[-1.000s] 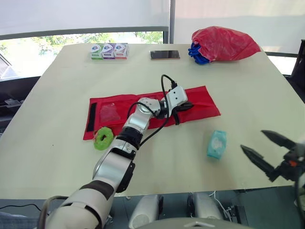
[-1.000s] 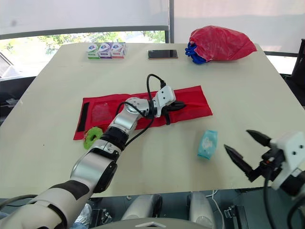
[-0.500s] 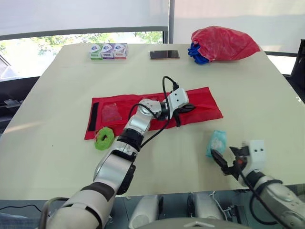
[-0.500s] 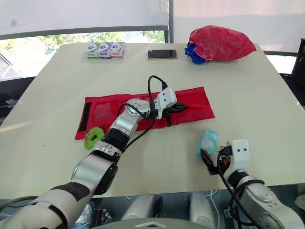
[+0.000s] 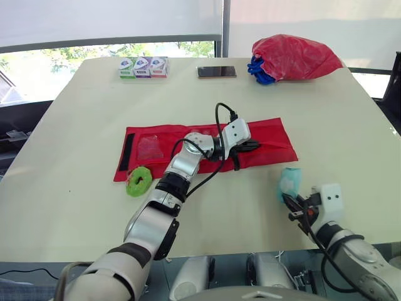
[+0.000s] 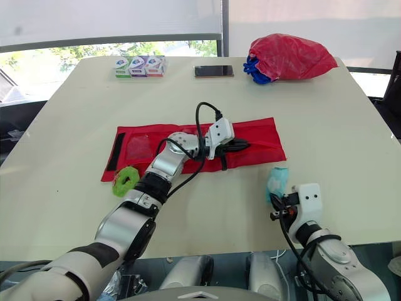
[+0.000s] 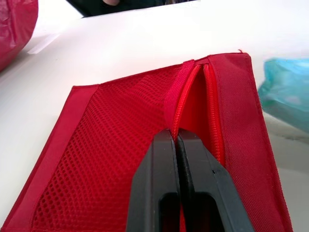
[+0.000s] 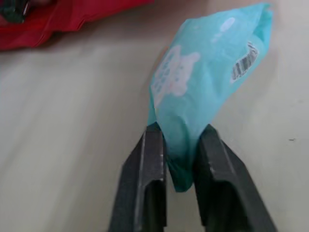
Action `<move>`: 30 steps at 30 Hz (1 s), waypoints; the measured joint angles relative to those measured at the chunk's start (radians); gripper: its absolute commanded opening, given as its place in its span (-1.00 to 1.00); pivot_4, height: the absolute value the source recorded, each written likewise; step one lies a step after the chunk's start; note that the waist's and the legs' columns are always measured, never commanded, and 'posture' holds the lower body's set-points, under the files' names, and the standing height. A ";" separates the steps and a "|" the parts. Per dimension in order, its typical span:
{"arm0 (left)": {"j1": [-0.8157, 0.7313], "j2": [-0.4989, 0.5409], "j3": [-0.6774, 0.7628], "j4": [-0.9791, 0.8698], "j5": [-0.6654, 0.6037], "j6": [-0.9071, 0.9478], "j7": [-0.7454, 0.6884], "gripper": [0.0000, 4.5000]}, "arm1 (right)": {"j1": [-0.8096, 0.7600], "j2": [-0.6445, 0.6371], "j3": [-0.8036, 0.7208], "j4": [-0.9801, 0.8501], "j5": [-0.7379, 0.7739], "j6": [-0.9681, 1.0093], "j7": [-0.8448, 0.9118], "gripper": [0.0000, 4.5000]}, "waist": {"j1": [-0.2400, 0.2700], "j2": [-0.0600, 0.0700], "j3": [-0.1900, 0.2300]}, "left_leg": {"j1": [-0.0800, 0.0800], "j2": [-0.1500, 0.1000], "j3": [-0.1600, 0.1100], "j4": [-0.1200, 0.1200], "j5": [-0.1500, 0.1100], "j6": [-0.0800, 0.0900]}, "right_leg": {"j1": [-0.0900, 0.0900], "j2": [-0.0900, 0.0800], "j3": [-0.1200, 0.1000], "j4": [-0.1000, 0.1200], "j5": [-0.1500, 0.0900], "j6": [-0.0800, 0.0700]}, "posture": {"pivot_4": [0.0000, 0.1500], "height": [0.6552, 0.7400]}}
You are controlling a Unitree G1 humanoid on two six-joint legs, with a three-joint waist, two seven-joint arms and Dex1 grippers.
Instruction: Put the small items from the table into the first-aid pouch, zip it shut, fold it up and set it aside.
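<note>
The right end effector (image 8: pixel 179 133) is clenched on one end of the teal packet (image 8: pixel 207 72), at the lower right of the head view, just below the first-aid pouch (image 5: pixel 276 135). The packet looks like a light, soft film wrapper. It is likely slippery and apt to crumple or droop, so a hold nearer its middle would probably be surer than this end pinch. The left end effector (image 7: pixel 176 137) is pinched shut on the pouch's fabric lip beside the open zipper (image 7: pixel 215 111), at the centre of the frame. The limp cloth will likely sag unless the mouth is lifted. A green ring (image 5: pixel 138 182) lies on the surface (image 5: pixel 75 125), touching the pouch's lower left edge.
</note>
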 measured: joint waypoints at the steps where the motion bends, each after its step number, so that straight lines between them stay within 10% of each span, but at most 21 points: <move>1: 0.001 -0.001 0.000 0.000 -0.002 0.002 -0.004 -1.00 | 0.011 -0.006 -0.020 -0.016 0.021 0.004 0.009 -0.94 | -0.002 0.000 0.000 | 0.000 0.000 0.000 0.000 0.000 0.000 | 0.000 0.000 0.000 0.000 0.000 0.000 | 1.00 1.00; 12: 0.001 -0.030 -0.001 0.000 -0.037 0.022 -0.064 -1.00 | -0.240 0.006 -0.077 -0.075 0.475 0.131 -0.164 -0.94 | 0.000 0.000 0.000 | 0.000 0.000 -0.001 0.000 0.000 0.000 | 0.000 0.000 -0.001 -0.001 0.000 0.000 | 1.00 1.00; 30: 0.109 -0.044 -0.058 -0.178 -0.057 0.082 -0.113 -1.00 | -0.268 -0.038 -0.019 0.101 0.560 0.195 -0.229 -0.94 | -0.003 0.001 0.000 | 0.000 0.000 0.000 0.000 0.000 0.000 | 0.000 0.000 0.001 -0.001 0.000 0.000 | 1.00 1.00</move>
